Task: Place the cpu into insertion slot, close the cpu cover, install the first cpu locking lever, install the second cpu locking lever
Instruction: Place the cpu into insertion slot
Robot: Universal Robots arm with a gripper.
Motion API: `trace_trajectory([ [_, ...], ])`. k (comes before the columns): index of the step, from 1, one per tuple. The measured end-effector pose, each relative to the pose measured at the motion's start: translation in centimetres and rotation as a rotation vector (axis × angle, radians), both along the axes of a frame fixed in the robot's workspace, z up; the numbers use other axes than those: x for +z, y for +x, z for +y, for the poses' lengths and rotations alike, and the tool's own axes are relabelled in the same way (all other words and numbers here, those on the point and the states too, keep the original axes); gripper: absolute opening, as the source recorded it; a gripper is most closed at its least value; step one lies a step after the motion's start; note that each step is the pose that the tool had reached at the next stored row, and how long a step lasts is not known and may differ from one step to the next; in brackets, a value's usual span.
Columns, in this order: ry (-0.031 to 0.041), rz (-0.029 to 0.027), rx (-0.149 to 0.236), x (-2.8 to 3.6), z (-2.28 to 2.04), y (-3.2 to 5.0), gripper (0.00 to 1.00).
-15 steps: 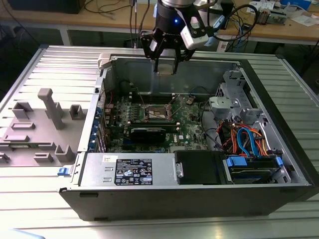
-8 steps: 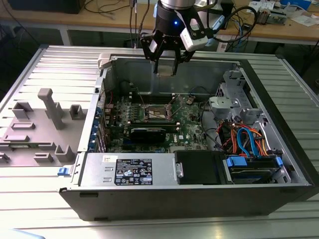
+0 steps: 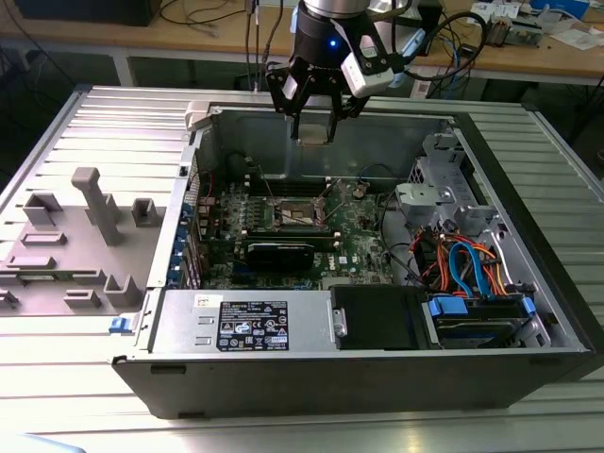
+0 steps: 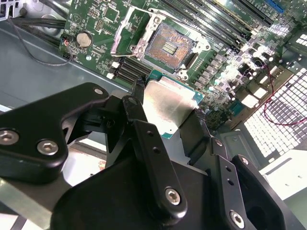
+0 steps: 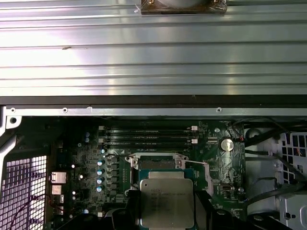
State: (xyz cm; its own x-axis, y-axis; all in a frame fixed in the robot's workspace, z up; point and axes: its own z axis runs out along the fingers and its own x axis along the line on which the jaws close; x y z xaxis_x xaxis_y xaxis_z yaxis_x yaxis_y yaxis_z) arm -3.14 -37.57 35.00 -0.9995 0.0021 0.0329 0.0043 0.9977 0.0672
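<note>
The gripper (image 3: 314,132) clamps the silver cpu (image 4: 170,105) between 2 fingers (image 4: 135,111), in the air above the uncovered insertion slot (image 4: 168,45).

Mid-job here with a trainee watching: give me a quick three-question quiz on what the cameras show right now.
1. True or false: the cpu already sits in the insertion slot.
2. What is the tool gripping? A) a memory stick B) the cpu C) nothing
3. Fill in the blank: in the exterior view, the tool hangs ___ the open computer case.

Key: 1 false, the slot's contact field lies bare and the chip is held clear of it; 2 B; 3 above.
</note>
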Motion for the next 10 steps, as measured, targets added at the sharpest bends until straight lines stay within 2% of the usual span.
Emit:
trace_trajectory([
  [6, -0.0001, 0.0001, -0.009, -0.03, 0.00, 0.00, 0.54],
  [10, 0.0000, 0.0000, -0.063, -0.14, 0.00, 0.00, 0.54],
])
